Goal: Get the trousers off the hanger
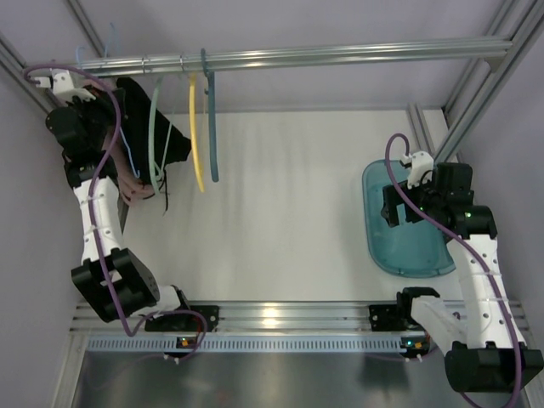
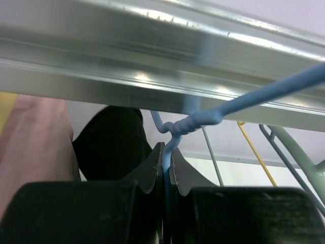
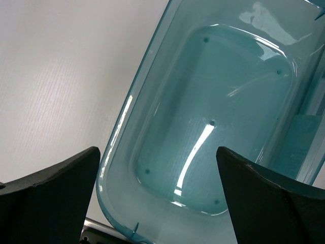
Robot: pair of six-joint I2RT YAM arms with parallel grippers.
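Note:
The thin sky-blue hanger [image 2: 195, 122] hangs by its hook from the metal rail [image 2: 152, 56]. In the top view the hanger [image 1: 127, 149] is at the far left of the rail. The black trousers [image 1: 143, 115] are draped on it and show behind the fingers in the left wrist view [image 2: 109, 140]. My left gripper [image 2: 166, 152] is shut on the hanger's neck just below its twisted joint. In the top view it [image 1: 89, 92] is raised close under the rail. My right gripper [image 3: 157, 152] is open and empty above the teal tray [image 3: 213, 101], far from the hanger.
A pink garment [image 1: 134, 183] hangs beside the trousers. A pale green hanger [image 1: 155, 127], a yellow hanger [image 1: 195, 136] and a darker teal hanger [image 1: 211, 127] hang on the rail [image 1: 340, 55] to the right. The tray [image 1: 387, 246] lies at the table's right.

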